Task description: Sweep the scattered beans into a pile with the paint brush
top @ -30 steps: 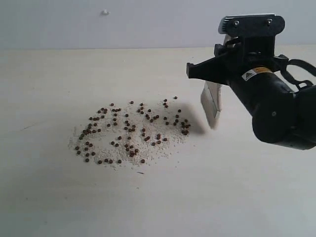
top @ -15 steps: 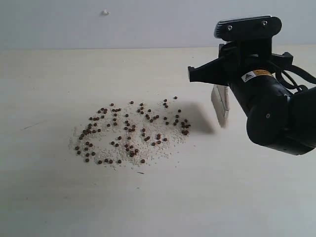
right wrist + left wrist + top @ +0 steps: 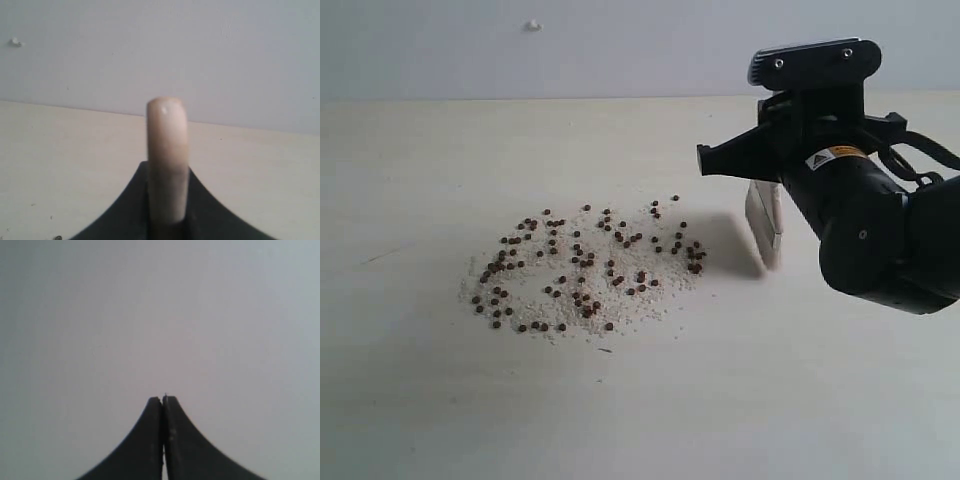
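Observation:
The beans (image 3: 585, 265), small dark reddish-brown rounds mixed with whitish crumbs, lie scattered in a broad patch left of the table's middle. To their right the paint brush (image 3: 764, 222) hangs with its pale bristles pointing down, just clear of the patch's right edge. My right gripper (image 3: 167, 172) is shut on the brush's light wooden handle (image 3: 167, 145), which sticks out between the fingers. In the left wrist view my left gripper (image 3: 163, 399) is shut with nothing in it and faces a plain grey surface; the exterior view does not show it.
The pale wooden table (image 3: 620, 420) runs back to a grey wall bearing a small white speck (image 3: 533, 25). The bulky black right arm (image 3: 880, 240) fills the right side of the exterior view.
The right arm has barely moved and still holds the brush just to the right of the beans. The beans have not moved. The left gripper stays shut.

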`<state>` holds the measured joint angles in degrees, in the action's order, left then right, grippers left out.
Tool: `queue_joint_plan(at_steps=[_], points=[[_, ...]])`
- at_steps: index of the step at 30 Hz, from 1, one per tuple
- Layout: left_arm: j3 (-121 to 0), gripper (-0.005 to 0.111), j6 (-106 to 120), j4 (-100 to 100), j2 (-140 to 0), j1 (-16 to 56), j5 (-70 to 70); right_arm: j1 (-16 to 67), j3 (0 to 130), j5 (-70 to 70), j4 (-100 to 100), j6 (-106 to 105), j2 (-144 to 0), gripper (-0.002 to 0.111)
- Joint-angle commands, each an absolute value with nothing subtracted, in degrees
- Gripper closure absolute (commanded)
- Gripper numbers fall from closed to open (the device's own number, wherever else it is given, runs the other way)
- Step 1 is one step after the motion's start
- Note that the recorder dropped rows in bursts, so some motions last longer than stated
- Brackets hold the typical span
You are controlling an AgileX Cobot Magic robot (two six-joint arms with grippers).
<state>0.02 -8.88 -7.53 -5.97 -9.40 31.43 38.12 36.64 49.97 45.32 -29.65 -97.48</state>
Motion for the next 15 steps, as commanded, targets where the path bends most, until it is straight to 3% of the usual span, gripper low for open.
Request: queue_joint_plan(at_steps=[1, 9, 15], points=[[0.0, 0.107, -8.9, -7.3, -5.8, -9.1, 31.3, 38.3, 37.0, 52.1, 43.0, -24.6, -97.3, 0.108], [0.0, 0.107, -8.9, -7.3, -5.8, -9.1, 31.3, 40.8, 37.1, 61.1, 33.6, 1.7, -100.0, 0.108], [0.0, 0.107, -8.9, -7.3, -5.8, -9.1, 31.3, 46.7, 41.8, 62.4, 35.7, 3.7, -104.4, 0.108]])
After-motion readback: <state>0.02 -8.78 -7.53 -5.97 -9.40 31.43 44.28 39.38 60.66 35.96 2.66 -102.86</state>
